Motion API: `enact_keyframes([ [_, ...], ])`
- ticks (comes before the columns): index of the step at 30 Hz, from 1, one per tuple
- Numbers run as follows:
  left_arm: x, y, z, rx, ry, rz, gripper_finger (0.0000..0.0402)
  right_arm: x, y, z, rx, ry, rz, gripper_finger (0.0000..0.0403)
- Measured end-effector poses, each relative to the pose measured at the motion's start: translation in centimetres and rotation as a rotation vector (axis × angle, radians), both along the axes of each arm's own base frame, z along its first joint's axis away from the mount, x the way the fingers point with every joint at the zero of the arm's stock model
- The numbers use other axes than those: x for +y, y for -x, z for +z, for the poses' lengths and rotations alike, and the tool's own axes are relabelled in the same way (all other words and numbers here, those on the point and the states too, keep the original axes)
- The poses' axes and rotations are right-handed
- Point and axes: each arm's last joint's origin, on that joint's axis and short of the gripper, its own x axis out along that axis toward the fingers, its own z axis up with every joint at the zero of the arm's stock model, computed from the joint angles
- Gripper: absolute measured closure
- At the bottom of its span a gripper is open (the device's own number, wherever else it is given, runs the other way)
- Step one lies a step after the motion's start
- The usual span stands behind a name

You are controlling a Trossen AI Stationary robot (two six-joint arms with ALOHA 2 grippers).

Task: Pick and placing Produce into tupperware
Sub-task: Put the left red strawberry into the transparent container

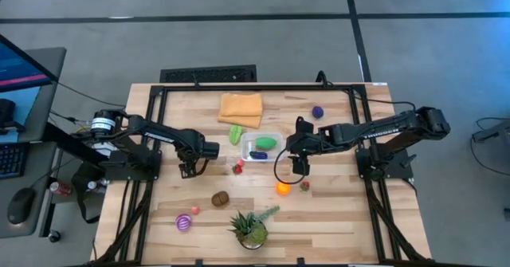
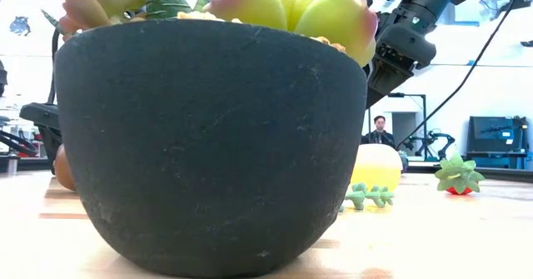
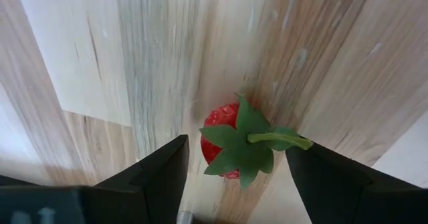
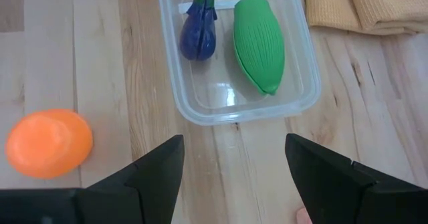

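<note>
**Mia:** Where was the tub?

**Ben:** The tub [image 1: 261,146] sat in the middle of the counter [image 1: 343,219], just in front of the orange cloth [image 1: 241,107]. Inside it lay a purple eggplant [image 4: 198,35] and a green ribbed veggie [image 4: 258,43], side by side.

**Mia:** What did the arms do?

**Ben:** The left gripper [image 3: 234,177] hung over a red strawberry [image 3: 221,140] with green leaves. Its jaws were apart, one on each side of the berry, not squeezing it. The right gripper [image 4: 234,177] hung by the tub's near edge. Its jaws were apart too, with nothing in them. An orange fruit [image 4: 48,144] lay on the counter off to one side.

**Mia:** What else was out?

**Ben:** A green veggie [image 1: 236,133] lay just beside the tub. A purple one [image 1: 318,111] sat far back. A brown one [image 1: 220,198], a small pink one [image 1: 195,210] and a striped ball [image 1: 184,221] lay near the potted plant [image 1: 252,229].

**Mia:** Could you see everything?

**Ben:** No. In the low view the dark pot [image 2: 208,146] filled most of the picture and hid the tub. A person [image 2: 381,133] sat far behind. The small toys were too tiny from above to name.
</note>
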Motion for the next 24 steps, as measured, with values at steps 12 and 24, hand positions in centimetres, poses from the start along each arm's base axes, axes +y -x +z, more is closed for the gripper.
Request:
enact_keyframes([
  [12,0.0,0.1,0.3,-0.007,-0.006,-0.011,0.0162,-0.1,0.0,0.0,0.000,0.000,-0.002,0.0147],
  [24,0.0,0.3,1.4,-0.063,-0.010,-0.010,0.0162,-0.1,0.0,0.0,0.000,0.000,-0.002,0.0147],
])
